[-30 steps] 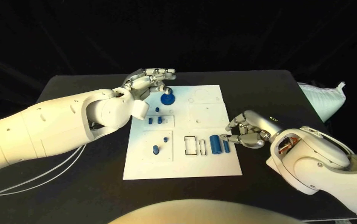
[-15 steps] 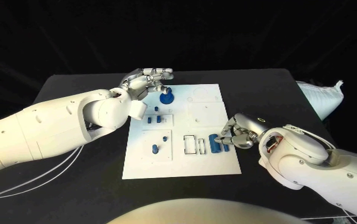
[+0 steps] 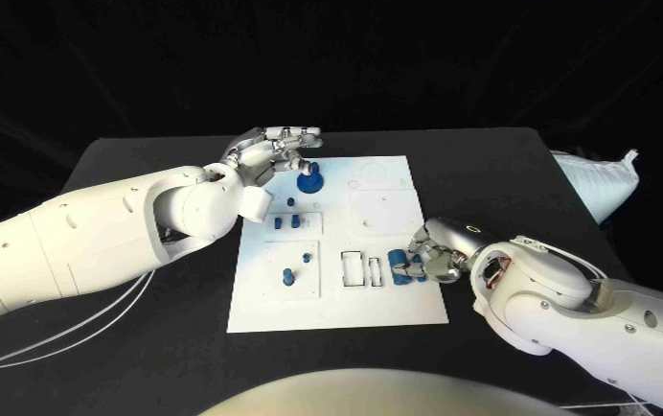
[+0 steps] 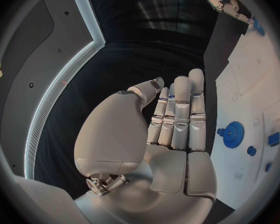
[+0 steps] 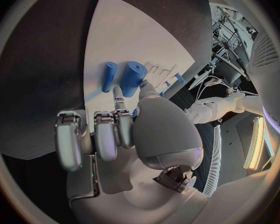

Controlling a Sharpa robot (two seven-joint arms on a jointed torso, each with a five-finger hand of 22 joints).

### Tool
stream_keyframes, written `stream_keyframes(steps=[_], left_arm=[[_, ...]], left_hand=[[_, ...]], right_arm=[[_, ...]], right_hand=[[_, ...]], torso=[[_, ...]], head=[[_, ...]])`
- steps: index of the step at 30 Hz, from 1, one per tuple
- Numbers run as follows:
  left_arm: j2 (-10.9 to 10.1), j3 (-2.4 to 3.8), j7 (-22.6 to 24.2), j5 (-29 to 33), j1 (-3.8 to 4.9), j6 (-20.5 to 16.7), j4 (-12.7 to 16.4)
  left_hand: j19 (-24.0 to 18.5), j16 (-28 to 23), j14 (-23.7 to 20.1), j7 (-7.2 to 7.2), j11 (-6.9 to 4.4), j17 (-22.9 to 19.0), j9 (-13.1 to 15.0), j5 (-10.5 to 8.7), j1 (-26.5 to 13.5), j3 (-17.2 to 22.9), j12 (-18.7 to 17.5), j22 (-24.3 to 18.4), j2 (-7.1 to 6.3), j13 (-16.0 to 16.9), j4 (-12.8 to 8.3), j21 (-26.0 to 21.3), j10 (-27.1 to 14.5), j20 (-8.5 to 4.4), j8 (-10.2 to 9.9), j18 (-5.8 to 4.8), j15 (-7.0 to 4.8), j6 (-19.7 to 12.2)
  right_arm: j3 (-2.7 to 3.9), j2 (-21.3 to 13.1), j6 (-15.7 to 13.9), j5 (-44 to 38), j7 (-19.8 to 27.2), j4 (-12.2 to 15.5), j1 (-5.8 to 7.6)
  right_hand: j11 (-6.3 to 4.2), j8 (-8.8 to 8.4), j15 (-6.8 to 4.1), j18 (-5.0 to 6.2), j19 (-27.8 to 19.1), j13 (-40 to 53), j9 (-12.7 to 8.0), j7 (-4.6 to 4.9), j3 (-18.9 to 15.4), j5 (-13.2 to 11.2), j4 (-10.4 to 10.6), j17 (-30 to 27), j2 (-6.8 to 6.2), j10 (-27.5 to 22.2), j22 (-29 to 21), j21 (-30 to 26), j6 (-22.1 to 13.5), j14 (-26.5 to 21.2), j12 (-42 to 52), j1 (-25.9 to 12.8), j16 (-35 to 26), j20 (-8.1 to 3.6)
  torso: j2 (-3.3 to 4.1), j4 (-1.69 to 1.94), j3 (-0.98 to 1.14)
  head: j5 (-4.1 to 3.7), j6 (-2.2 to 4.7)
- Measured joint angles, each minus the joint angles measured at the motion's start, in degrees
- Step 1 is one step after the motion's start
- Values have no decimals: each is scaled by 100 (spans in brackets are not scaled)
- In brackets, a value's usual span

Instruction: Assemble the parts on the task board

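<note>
- Black counter before us carries the white task board at its middle.
- We see a blue gear standing at the board's far left part, small blue pegs in a raised square nearer us, and two more blue pieces in the next square.
- Two blue cylinders lie side by side near the board's right edge, beside white slotted frames.
- Our left hand hovers by the gear, fingers straight and pressed together, holding nothing.
- Our right hand rests at the cylinders with fingers curled; we cannot tell whether it grips one.
</note>
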Motion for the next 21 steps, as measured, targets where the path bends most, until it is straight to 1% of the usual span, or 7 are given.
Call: stream_keyframes(steps=[1,7,11,15,18,20,21], left_arm=[[0,0,-1,0,0,1,0],[0,0,-4,0,0,7,4],[2,0,-5,0,-1,12,5],[-1,0,-7,0,-1,15,4],[-2,0,-8,0,-1,17,4],[-2,0,-9,0,-1,19,1],[-2,0,-9,0,-1,19,1]], left_hand=[[0,0,0,0,0,0,0,0,0,0,0,0,0,0,0,0,0,0,0,1,0,0],[0,22,0,0,0,-6,0,0,0,0,0,-6,0,0,0,0,0,0,22,1,0,0],[0,22,0,0,0,-6,0,0,0,0,0,-6,0,0,0,0,0,0,22,1,0,0],[0,22,0,0,0,-6,0,0,0,0,0,-5,0,0,0,0,0,0,22,0,0,0],[0,22,0,0,0,-6,0,0,0,0,0,-5,0,0,0,0,1,0,22,0,0,0],[0,22,0,0,0,-6,0,0,0,0,0,-5,0,0,0,0,1,0,22,1,0,0],[0,22,0,0,0,-6,0,0,0,0,0,-5,0,0,0,0,1,0,22,1,0,0]], right_arm=[[-1,18,22,-11,-3,-10,-1],[-6,176,103,-54,-14,-117,-22],[9,262,118,-94,-18,-180,-55],[25,338,116,-118,-18,-221,-66],[29,358,100,-126,-18,-240,-69],[30,366,76,-128,-18,-248,-71],[29,364,58,-128,-18,-248,-74]], right_hand=[[0,13,0,-54,0,0,0,0,0,0,0,0,18,0,0,0,0,0,0,-18,1,0],[0,18,0,-64,0,0,8,0,-16,0,-16,0,54,0,0,24,0,0,36,9,1,0],[0,57,1,-64,0,-1,45,0,-6,-1,-59,-1,195,0,-1,24,1,0,65,176,1,0],[-19,64,1,-64,0,-1,55,0,44,-4,-109,-1,247,20,-1,24,1,0,65,357,23,0],[-19,101,1,-63,-1,3,59,-28,94,-39,-159,-1,314,20,-1,24,32,0,65,424,23,0],[-19,95,2,-63,-1,15,58,-18,113,-60,-178,-1,369,19,-1,24,82,0,66,479,23,0],[-20,98,2,-63,-1,14,60,-33,114,-61,-179,-1,370,20,-2,45,98,0,68,480,23,0]], torso=[[1,-1,0],[7,-5,-1],[7,-3,2],[7,1,2],[7,5,-2],[4,5,-5],[4,5,-5]], head=[[0,0],[-11,-16],[-7,-35],[5,-46],[10,-54],[18,-55],[20,-55]])
